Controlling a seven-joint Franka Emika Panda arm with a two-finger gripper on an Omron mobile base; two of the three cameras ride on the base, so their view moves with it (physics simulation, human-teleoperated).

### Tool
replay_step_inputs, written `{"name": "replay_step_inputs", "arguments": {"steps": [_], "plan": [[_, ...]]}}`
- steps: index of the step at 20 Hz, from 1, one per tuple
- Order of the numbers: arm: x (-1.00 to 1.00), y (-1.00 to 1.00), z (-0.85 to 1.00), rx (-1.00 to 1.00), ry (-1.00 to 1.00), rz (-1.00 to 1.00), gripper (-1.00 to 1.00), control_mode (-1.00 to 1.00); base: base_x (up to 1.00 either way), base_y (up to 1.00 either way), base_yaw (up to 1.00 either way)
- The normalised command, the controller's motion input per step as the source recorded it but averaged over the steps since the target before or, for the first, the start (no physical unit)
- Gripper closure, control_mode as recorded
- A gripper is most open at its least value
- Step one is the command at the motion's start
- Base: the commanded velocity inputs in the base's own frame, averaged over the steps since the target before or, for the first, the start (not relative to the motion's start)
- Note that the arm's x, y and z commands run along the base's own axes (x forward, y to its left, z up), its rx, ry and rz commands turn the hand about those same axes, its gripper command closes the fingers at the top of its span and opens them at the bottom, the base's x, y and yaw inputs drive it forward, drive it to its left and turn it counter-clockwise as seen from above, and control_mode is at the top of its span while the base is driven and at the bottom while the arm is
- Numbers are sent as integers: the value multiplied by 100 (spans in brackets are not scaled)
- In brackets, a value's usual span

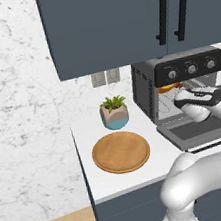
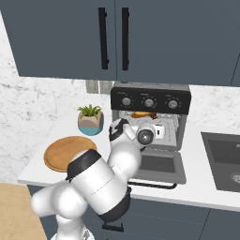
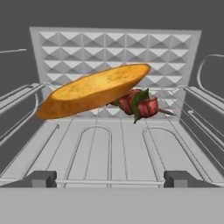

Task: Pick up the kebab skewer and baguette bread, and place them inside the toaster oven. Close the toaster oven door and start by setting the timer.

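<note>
**A:** so what's going on at the counter (image 1: 89, 136) right now?

**B:** nearest me the toaster oven door (image 2: 159, 165) is dropped flat open at the front edge. The gripper (image 3: 111, 178) is just inside the toaster oven (image 2: 151, 100) mouth, fingers spread wide, nothing between them.

**A:** and the food?

**B:** past the fingertips (image 3: 41, 178), over the wire rack (image 3: 94, 151), the baguette bread (image 3: 94, 89) sits tilted, one end higher, toward the back of the oven. The kebab skewer (image 3: 142, 105) is right behind it, touching or nearly so, red chunks poking out on one side. Can't tell if either is resting on anything.

**A:** anything else on there?

**B:** wooden plate (image 1: 121, 152) near the front edge, beside the oven, and a small potted plant (image 1: 114, 112) behind it by the wall.
</note>
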Motion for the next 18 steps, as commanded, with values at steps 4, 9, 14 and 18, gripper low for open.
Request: {"name": "replay_step_inputs", "arguments": {"steps": [4, 9, 14, 18], "plan": [[-28, -4, 0, 0, 9, 0, -100, -100, 0, 0, 0], [-65, -27, 0, 0, 2, 0, -100, -100, 0, 0, 0], [-90, -42, -1, 0, 0, 0, -100, -100, 0, 0, 0], [-95, -40, -5, 0, 0, 0, -100, -100, 0, 0, 0]]}}
